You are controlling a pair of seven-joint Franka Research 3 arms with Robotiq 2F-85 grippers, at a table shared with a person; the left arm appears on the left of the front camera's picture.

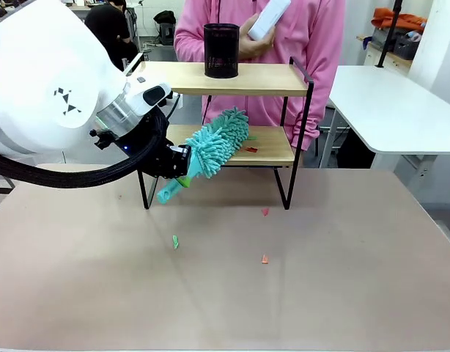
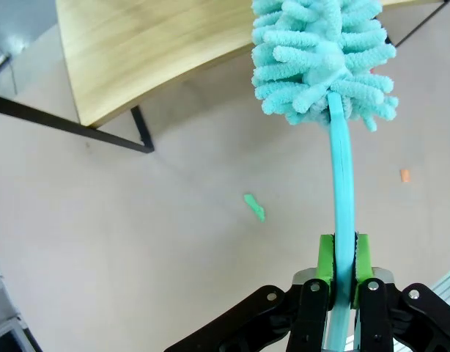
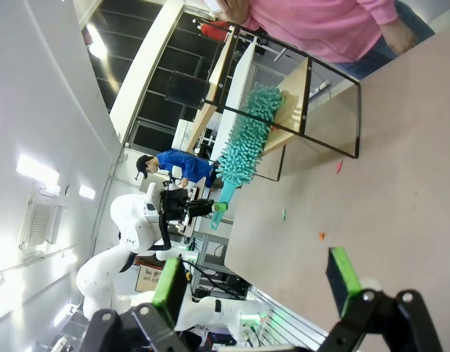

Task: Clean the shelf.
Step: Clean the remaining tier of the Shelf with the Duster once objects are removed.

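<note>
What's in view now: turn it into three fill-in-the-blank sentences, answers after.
1. The left gripper is shut on the duster's ____.
2. The black cup stands on the shelf's ____ board.
3. The right gripper is ____, holding nothing.
Missing words: handle; top; open.

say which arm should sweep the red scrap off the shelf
Left: the left claw is shut on the duster, whose head is at the shelf near the red scrap. The right claw is open, empty.
</note>
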